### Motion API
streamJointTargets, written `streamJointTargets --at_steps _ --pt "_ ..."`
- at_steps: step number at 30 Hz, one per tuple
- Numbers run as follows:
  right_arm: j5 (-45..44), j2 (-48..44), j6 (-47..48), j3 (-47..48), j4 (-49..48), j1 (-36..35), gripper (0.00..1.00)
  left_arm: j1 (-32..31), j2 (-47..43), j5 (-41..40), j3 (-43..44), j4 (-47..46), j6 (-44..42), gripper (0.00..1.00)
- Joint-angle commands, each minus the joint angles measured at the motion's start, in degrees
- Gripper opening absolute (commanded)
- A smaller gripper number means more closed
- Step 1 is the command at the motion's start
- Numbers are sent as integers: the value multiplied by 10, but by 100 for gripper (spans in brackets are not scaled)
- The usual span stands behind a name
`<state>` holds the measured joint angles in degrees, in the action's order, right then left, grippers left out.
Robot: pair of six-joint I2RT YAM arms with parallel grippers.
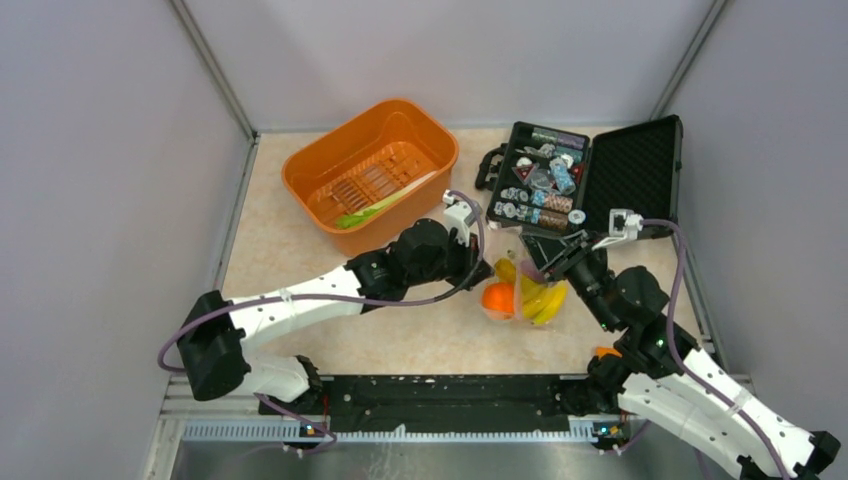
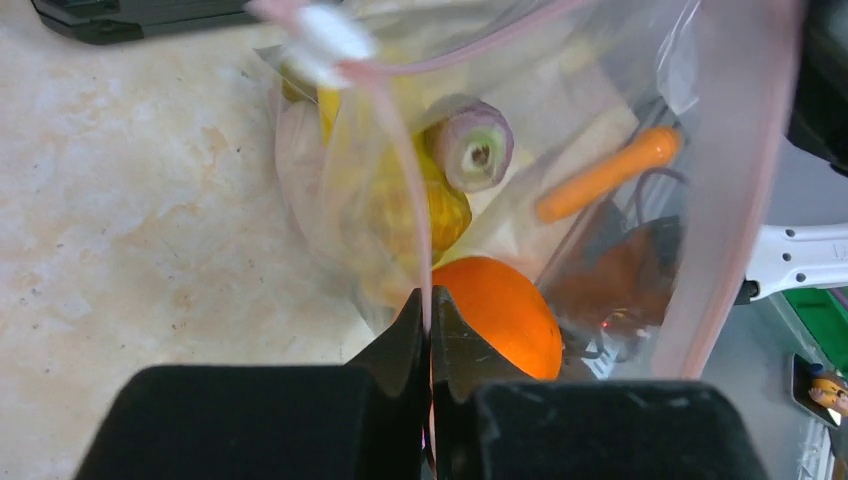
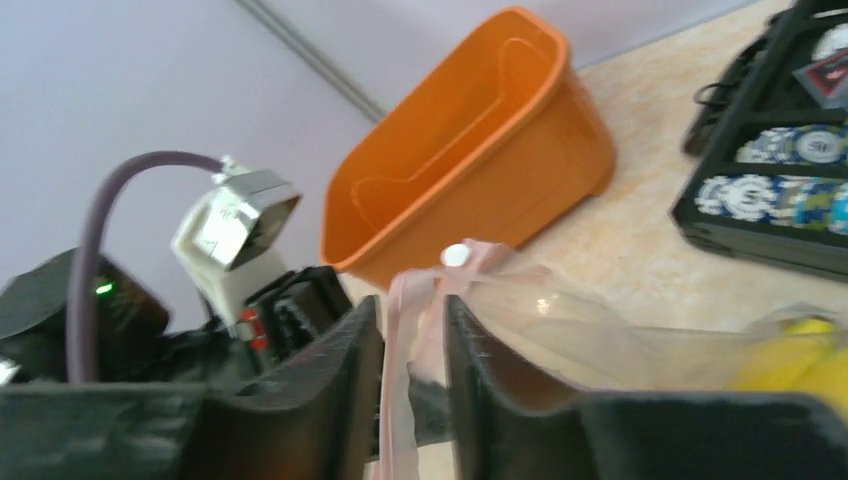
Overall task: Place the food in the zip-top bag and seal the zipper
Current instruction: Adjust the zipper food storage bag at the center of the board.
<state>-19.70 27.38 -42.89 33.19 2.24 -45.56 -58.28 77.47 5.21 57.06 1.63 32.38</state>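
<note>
The clear zip-top bag [image 1: 527, 290] is held up mouth-high between both grippers. Inside it are a round orange [image 1: 497, 298], yellow bananas [image 1: 545, 297] and a purple-rimmed piece [image 2: 474, 146]. My left gripper [image 1: 480, 268] is shut on the pinkish zipper [image 2: 405, 150] strip, just above the orange [image 2: 505, 315]. My right gripper [image 1: 552, 262] is at the bag's other end. Its jaws [image 3: 410, 310] stand a little apart with the zipper strip [image 3: 400, 400] hanging loose between them, near the white slider [image 3: 455, 256]. Green stalks [image 1: 372, 208] lie in the orange basket.
The orange slotted basket [image 1: 372, 165] stands at the back left. The open black case [image 1: 585, 180] of trinkets stands at the back right, just behind the bag. A small orange carrot-like piece [image 1: 605, 352] lies by the right arm's base.
</note>
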Motion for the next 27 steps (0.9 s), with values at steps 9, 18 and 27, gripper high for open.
streamJointTargets --at_steps 9,18,27 --pt "116 -60 299 84 89 3 57 0 -84 -13 47 44 -258 0" --pt "102 -27 394 127 153 4 57 25 -109 109 76 103 -444 0" --pt "161 15 426 143 116 3 61 126 -115 227 63 131 -504 0"
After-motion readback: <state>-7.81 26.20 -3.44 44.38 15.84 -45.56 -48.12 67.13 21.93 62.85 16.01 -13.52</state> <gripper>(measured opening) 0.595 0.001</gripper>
